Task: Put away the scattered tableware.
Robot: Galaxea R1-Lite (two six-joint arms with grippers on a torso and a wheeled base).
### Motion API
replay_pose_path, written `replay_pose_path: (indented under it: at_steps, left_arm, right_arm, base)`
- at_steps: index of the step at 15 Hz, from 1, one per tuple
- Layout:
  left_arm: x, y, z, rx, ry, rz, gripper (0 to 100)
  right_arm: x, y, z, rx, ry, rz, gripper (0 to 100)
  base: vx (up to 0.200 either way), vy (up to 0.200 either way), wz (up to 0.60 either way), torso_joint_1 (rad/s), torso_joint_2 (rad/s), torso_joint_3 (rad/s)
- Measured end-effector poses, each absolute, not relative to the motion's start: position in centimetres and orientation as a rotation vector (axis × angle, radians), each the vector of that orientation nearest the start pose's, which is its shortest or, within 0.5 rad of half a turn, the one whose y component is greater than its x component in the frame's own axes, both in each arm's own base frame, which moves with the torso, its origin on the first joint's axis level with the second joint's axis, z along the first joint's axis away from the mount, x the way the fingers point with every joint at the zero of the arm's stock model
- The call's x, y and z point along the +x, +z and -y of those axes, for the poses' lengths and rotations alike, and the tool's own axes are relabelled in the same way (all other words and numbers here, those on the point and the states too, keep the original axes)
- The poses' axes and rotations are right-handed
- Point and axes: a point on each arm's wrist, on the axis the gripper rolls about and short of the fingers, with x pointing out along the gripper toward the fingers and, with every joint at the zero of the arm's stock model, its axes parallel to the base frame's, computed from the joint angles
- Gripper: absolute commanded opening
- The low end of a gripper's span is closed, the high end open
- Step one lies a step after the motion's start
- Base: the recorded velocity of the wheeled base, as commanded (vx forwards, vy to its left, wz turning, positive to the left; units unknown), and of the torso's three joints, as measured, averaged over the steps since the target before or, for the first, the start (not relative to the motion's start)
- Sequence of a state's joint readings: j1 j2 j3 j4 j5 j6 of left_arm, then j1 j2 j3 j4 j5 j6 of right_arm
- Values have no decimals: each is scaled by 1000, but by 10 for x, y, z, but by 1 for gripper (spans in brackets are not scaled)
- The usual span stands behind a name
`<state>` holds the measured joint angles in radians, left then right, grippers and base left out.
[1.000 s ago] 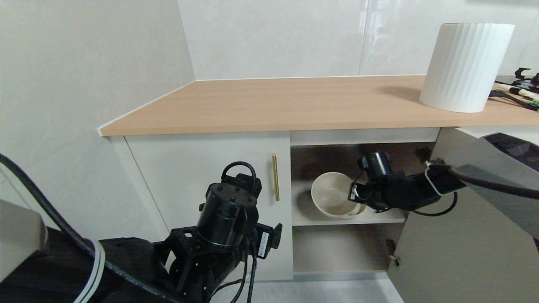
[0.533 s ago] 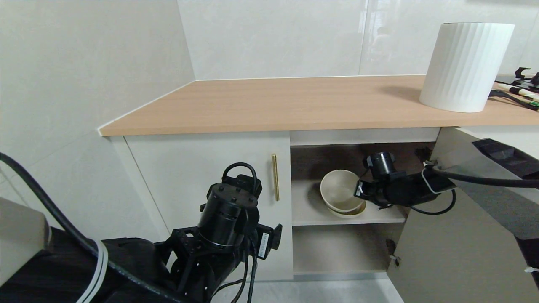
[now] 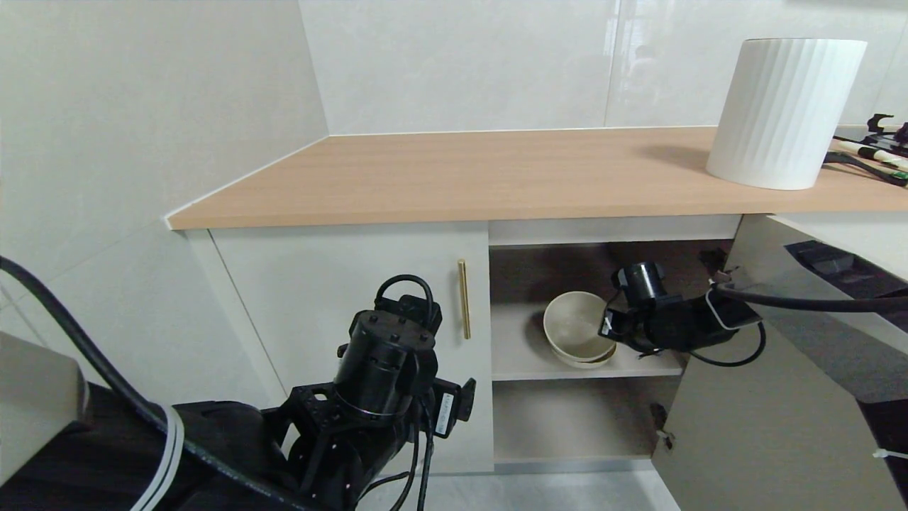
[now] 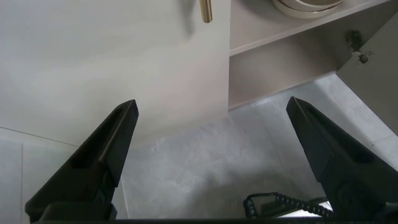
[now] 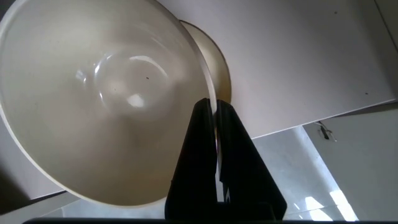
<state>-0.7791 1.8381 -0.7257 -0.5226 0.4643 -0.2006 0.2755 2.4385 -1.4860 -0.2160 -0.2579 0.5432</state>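
One long light-wood countertop (image 3: 454, 177) tops a white cabinet with two doors: one closed door (image 3: 340, 305) and one open door (image 3: 766, 426) swung wide on the robot's right. One tall white ribbed cylinder (image 3: 784, 110) stands on the counter. The left gripper (image 4: 211, 106) hangs low before the closed door, its two fingers spread wide and holding nothing. Two cream round bowls sit on the upper of two shelves. The tilted bowl (image 3: 571, 323) is pinched at its rim by the right gripper (image 5: 216, 155), just above the flatter second bowl (image 3: 594, 359), perhaps touching it. One slim brass handle (image 3: 463, 298) runs upright on the closed door.
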Motion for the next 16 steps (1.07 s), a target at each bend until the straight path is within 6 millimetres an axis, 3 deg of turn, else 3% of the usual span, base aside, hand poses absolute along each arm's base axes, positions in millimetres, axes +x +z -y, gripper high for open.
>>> replay_pose_path:
  at_steps: [16]
  left_arm:
    - [227,106,210,157,-253,-517,100]
  right_arm:
    - [454,19,-121,309,-204,-689,0]
  base:
    - [0,0,0,0,0,0]
